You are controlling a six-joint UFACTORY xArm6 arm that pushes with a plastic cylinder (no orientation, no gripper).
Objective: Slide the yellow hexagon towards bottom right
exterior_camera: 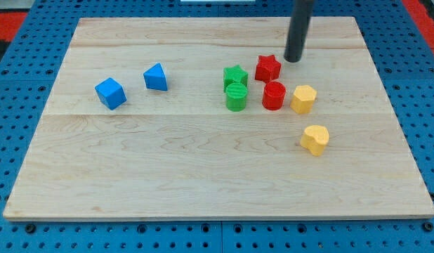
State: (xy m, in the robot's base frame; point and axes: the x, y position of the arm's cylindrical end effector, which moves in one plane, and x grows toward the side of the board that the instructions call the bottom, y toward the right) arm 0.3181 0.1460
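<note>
The yellow hexagon (303,98) sits right of the middle of the wooden board, just right of a red cylinder (274,95). A yellow heart-shaped block (314,139) lies below it and slightly to the right. My tip (293,60) rests on the board above the hexagon, toward the view's top, just right of a red star (267,68). The tip touches no block.
A green star (235,76) and a green cylinder (237,97) stand left of the red blocks. A blue cube (110,93) and a blue triangular block (156,77) lie at the view's left. The board (203,169) ends on a blue pegboard.
</note>
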